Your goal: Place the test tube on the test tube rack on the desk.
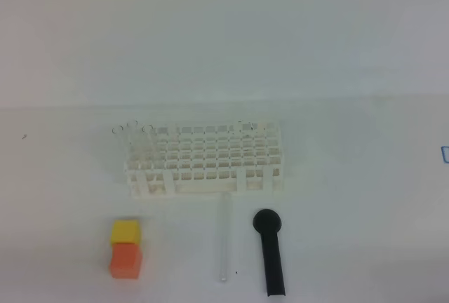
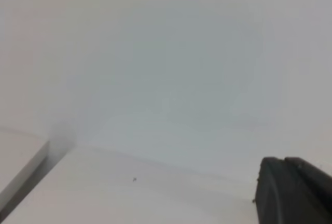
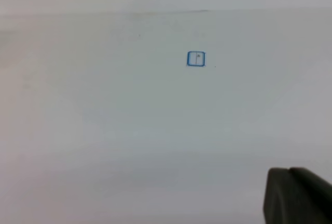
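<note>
- The bench (image 1: 351, 247) is seen as a plain white top; its far edge runs across the exterior high view above the rack, with a pale wall behind.
- Wide bare bench is left to both sides of the objects and at the right of the frame.
- The test tube rack (image 1: 205, 157) is set near the middle, long side facing the camera, standing on its legs.
- A few clear tubes (image 1: 133, 138) are seen upright in the rack's left end holes; the exact count cannot be told.
- The test tube (image 1: 224, 240) is found lying flat on the bench just in front of the rack, pointing roughly toward it, far end close to the rack's front edge.
- A black rod (image 1: 270, 250) with a round head lies just right of the tube, apart from it.
- A yellow block (image 1: 125, 231) and an orange block (image 1: 126, 259) are placed touching, front left, well apart from the tube.
- A small blue square mark (image 3: 196, 58) is seen on the bench in the right wrist view.
- The left hand (image 2: 293, 190) and the right hand (image 3: 295, 195) show only as dark corners; both are closed, nothing held, nothing touched.
</note>
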You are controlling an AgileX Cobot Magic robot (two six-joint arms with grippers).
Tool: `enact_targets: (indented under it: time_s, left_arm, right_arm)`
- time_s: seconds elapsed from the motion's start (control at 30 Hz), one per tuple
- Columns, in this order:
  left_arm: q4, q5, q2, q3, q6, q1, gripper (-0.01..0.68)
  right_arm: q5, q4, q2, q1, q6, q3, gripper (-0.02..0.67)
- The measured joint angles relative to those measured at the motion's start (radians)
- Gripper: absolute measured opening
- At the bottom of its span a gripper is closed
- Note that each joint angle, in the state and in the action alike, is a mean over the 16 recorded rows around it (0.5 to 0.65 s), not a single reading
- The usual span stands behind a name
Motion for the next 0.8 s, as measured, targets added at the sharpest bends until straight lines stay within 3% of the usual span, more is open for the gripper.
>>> enact_targets:
  time_s: [0.27, 0.8]
  left_arm:
    - [-0.013, -0.088, 0.000, -0.004, -0.075, 0.000, -0.001]
    - [0.136, -0.073, 0.020, -0.114, -0.346, 0.000, -0.001]
  right_arm:
    - [-0.130, -0.023, 0.000, 0.000, 0.001, 0.004, -0.001]
    - [-0.666, 0.020, 0.000, 0.000, 0.042, 0.008, -0.001]
